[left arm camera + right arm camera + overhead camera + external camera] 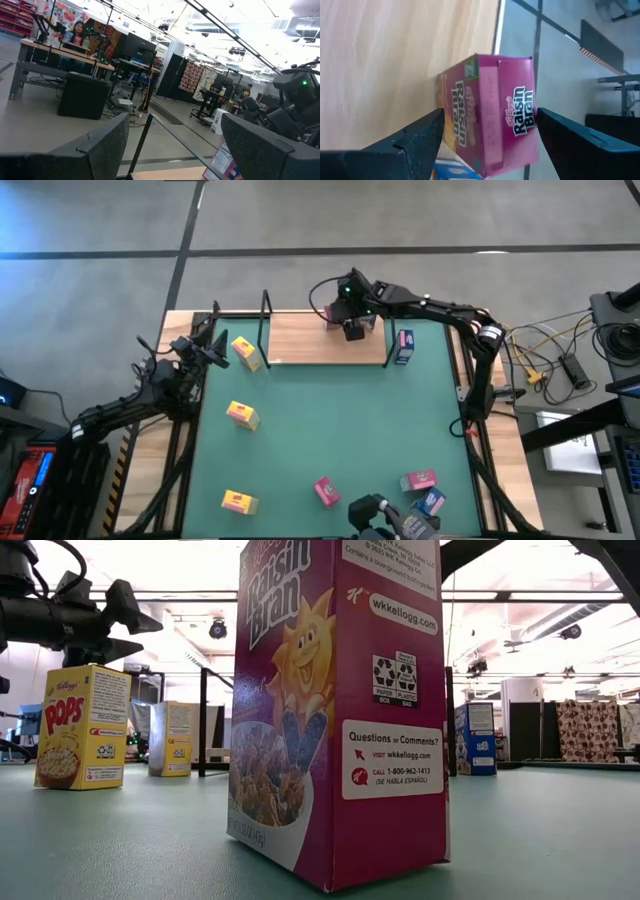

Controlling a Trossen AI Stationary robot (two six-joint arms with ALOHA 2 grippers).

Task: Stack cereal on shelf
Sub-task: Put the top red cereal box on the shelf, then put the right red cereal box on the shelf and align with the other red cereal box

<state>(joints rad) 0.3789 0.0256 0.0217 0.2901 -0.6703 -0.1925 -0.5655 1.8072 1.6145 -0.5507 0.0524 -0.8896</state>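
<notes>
The wooden shelf [310, 340] lies at the table's far edge. A pink cereal box [490, 115] stands near its middle, its bottom on the board. My right gripper [352, 328] hovers over this box, pointing down, open, one finger on each side [490, 145]. My left gripper [207, 345] is open and empty [170, 145] by the shelf's left end. A yellow box [245, 352] stands left of the shelf and a blue box [404, 345] right of it. Another blue box stands on the shelf, right of the pink box; the other boxes stand on the green table. My right gripper's fingers [420, 142] stand on either side of the pink box's top [520, 117], coming from above. I cannot tell whether they touch it. The box stands upright on the shelf board.
Two yellow boxes [242, 415] [239, 502], two pink boxes [326, 491] [419, 479] and a blue box [430, 500] stand on the table's middle and near part. One pink box fills the low view [335, 710]. Black wire uprights [266, 315] stand at the shelf's ends.
</notes>
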